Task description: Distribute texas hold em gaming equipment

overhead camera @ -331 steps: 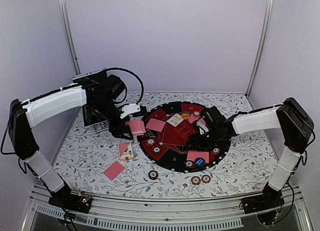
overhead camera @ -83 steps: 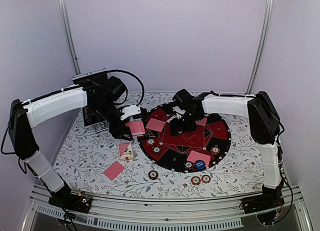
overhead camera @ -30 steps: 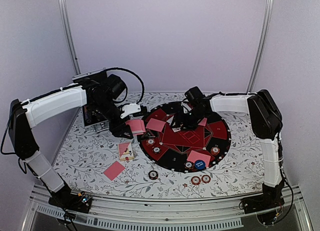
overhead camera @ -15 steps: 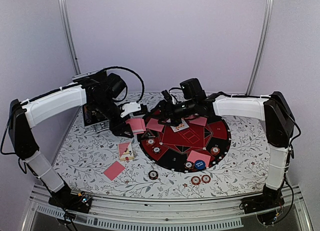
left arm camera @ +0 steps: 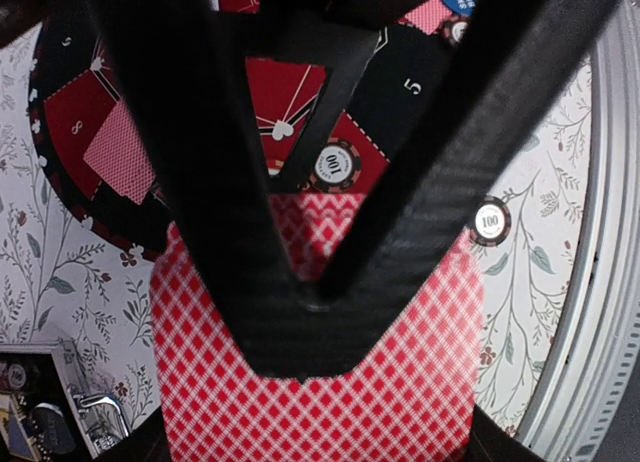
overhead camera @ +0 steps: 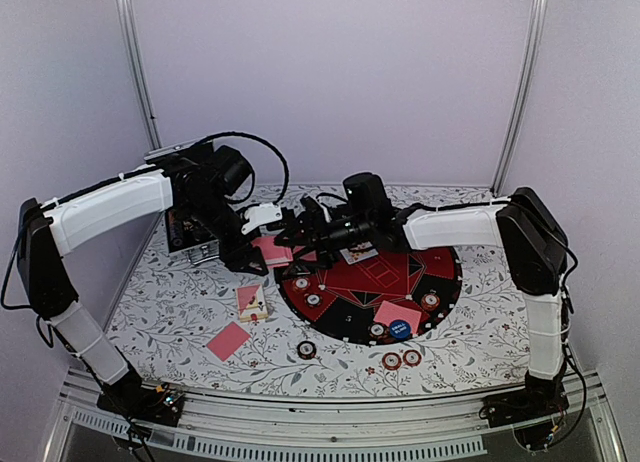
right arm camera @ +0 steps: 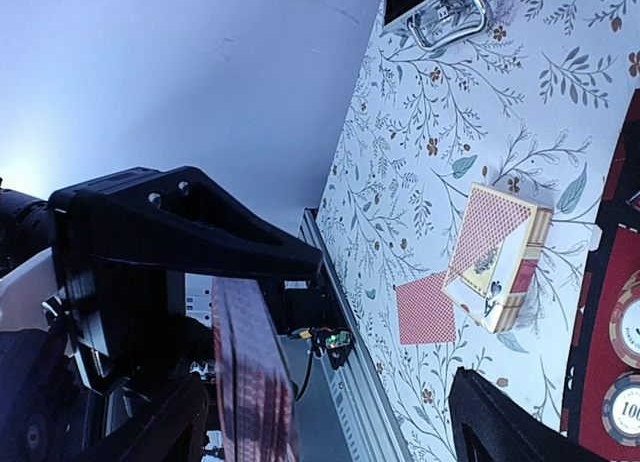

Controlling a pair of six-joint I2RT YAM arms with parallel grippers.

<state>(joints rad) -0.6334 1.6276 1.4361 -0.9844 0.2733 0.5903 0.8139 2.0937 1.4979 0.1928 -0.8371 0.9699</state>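
Your left gripper (overhead camera: 252,256) clamps a stack of cards (overhead camera: 272,249) just beside the round mat (overhead camera: 345,317); your right gripper (overhead camera: 292,232), jaws spread wide, meets that stack.

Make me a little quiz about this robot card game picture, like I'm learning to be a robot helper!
1. True or false: the left tool is holding a stack of pink-backed cards.
2. Pick one: the button disc near the front of the round mat is A) blue, B) green, C) yellow.
3. One word: is the right tool open or shut?

Key: 1 true. 2 A. 3 open.
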